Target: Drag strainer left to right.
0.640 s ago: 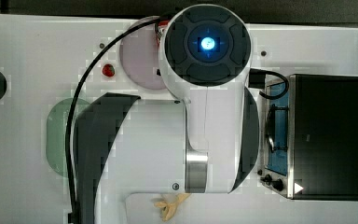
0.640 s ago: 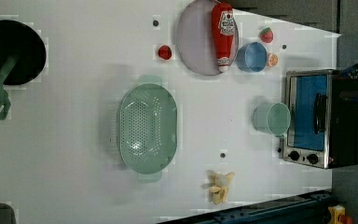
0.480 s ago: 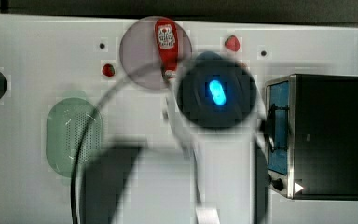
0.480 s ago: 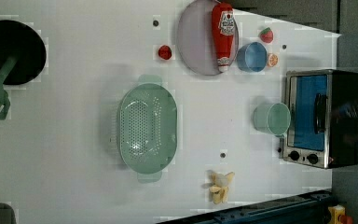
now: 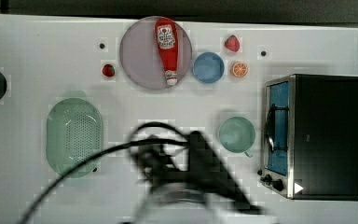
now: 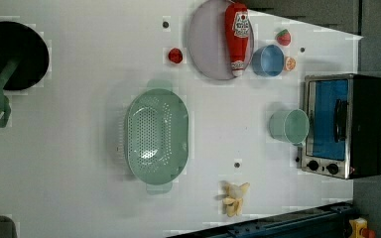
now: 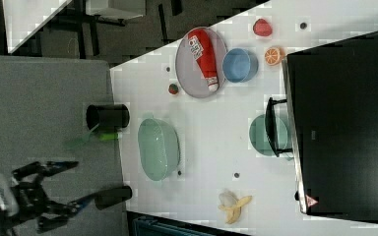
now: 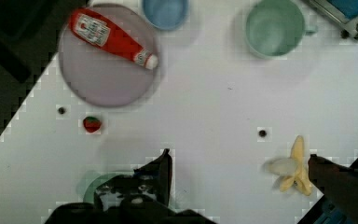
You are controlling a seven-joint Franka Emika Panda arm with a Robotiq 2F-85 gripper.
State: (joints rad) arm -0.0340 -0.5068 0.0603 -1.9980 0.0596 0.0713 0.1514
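the strainer (image 5: 74,137) sits empty at the top view's left of the white table (image 5: 37,56), rim up, apart from the blurred arm (image 5: 186,172) low in the middle. the gripper (image 8: 235,163) hangs over bare table near the banana (image 8: 292,167), fingers (image 8: 164,169) spread wide; much of the strainer is hidden in the wrist view. dark floor surrounds the table.

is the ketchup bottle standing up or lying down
Lying down. The ketchup bottle rests flat on the grey plate, its label facing up and its white cap near the plate's edge.
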